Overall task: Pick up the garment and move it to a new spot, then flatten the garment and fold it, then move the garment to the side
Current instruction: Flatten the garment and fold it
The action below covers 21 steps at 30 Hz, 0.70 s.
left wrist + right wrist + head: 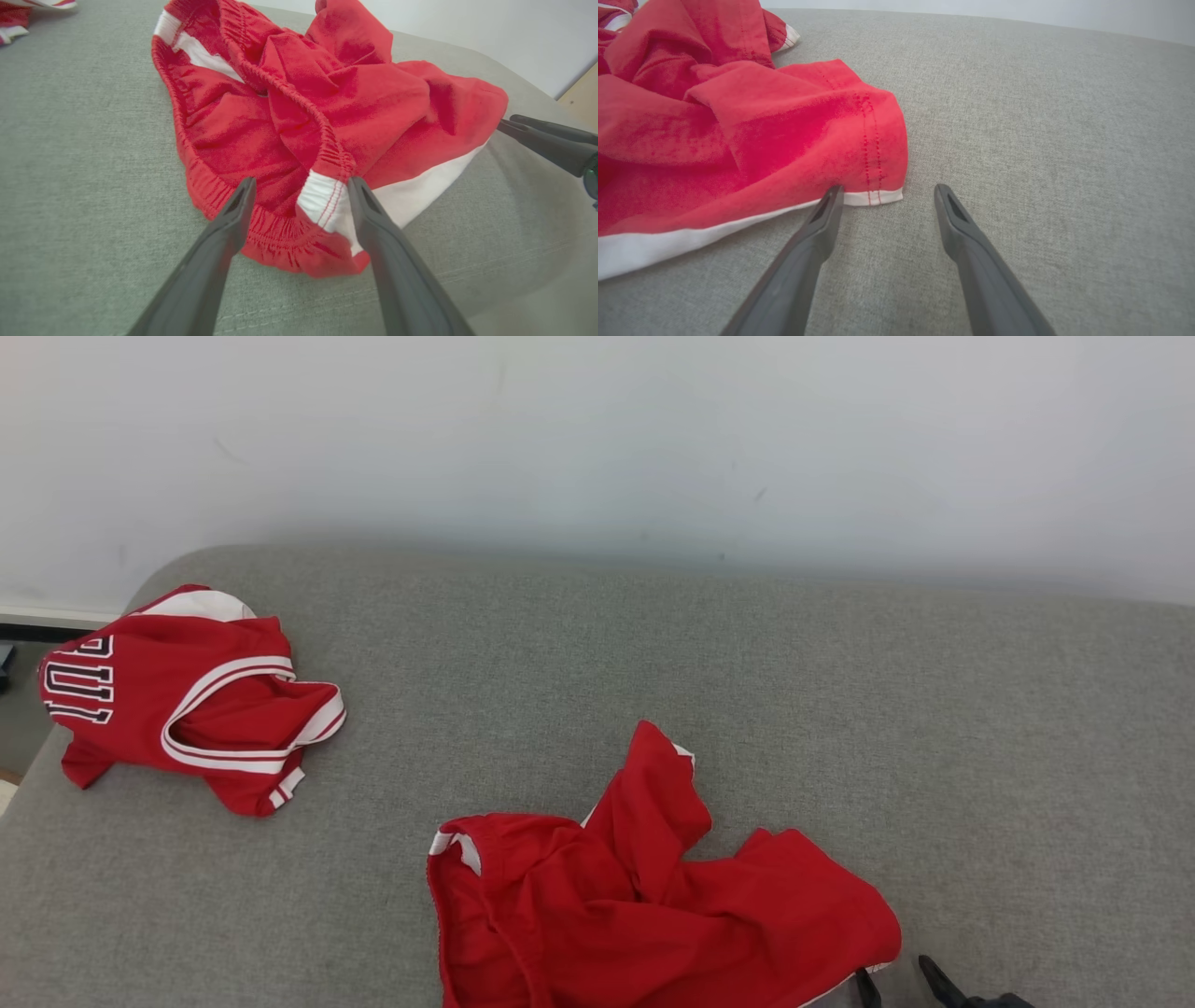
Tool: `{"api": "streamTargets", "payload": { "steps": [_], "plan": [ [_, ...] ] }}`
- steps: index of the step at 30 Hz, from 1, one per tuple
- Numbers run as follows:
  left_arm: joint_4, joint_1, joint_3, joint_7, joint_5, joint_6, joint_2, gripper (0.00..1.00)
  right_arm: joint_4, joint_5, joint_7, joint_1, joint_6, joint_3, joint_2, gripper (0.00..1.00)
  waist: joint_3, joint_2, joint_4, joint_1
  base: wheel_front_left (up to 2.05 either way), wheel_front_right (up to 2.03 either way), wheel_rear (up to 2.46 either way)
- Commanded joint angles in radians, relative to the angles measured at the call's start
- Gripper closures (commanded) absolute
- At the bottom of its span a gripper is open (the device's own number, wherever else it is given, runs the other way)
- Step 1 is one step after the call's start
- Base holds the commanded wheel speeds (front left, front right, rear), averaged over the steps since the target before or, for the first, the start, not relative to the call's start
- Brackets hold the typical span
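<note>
Red shorts [653, 896] lie crumpled on the grey cushion [747, 663], straight ahead of both my claws, spanning the gap from one to the other.

Left claw [301, 184]: jaws spread wide, gripping nothing. The near end of the elastic waistband [327, 140], with its white patch, sits right between the two fingertips. The left fingertip is at the gathered red edge, the right fingertip at the white patch. I can't tell if either tip actually touches cloth. The rest of the shorts are heaped up beyond the tips, folds going every way, waist opening facing the claw.

Right claw [887, 191]: also spread wide, holding nothing. Its left fingertip is right at the white hem [873, 198] of a leg corner, touching or just short of it, can't tell which. Its right fingertip is over bare cushion, clear of the cloth. The leg runs off to the left of this claw, stitched hem line visible, white trim along the near edge.

From the left wrist I see the right claw's fingers [551, 140] coming in from the far right, tips at the far edge of the shorts.

Red jersey [187, 700], white trim and lettering, lies bunched up well off to the left of the left claw, apart from the shorts. A pale wall [597, 429] stands beyond the cushion.
</note>
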Motion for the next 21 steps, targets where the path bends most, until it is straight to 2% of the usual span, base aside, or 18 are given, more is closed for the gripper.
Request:
{"api": "streamTargets", "payload": {
  "steps": [1,15,16,17,18,21],
  "plan": [
    [0.006,-0.014,-0.007,-0.002,0.009,0.001,0.001,0.00,0.005,-0.004,-0.001,-0.012,0.004,0.001,-0.003,0.00,0.003,0.0000,-0.001,0.0000,0.00,0.00,0.00],
    [0.149,-0.133,-0.134,-0.002,-0.054,0.001,0.020,0.00,0.097,-0.026,-0.001,-0.097,0.004,0.052,-0.013,0.00,0.029,0.0000,-0.016,0.0000,0.00,0.00,0.00],
    [0.171,-0.141,-0.141,-0.002,-0.061,0.001,0.018,0.38,0.113,-0.020,-0.001,-0.105,0.004,0.058,-0.011,0.62,0.029,0.0000,-0.016,0.0000,0.00,0.00,0.00],
    [0.187,-0.155,-0.148,-0.002,-0.069,0.001,0.017,0.65,0.129,-0.018,-0.001,-0.113,0.004,0.071,-0.008,0.75,0.029,0.0000,-0.017,0.0000,0.00,0.00,0.00],
    [0.199,-0.168,-0.151,-0.002,-0.078,0.001,0.015,1.00,0.141,-0.012,-0.001,-0.121,0.004,0.082,-0.005,1.00,0.029,0.0000,-0.017,0.0000,0.00,0.00,0.00],
    [0.223,-0.191,-0.157,-0.002,-0.116,0.001,0.012,1.00,0.160,0.002,-0.001,-0.151,0.003,0.106,-0.004,1.00,0.027,0.0000,-0.015,0.0000,0.00,0.00,0.00]
  ]
}}
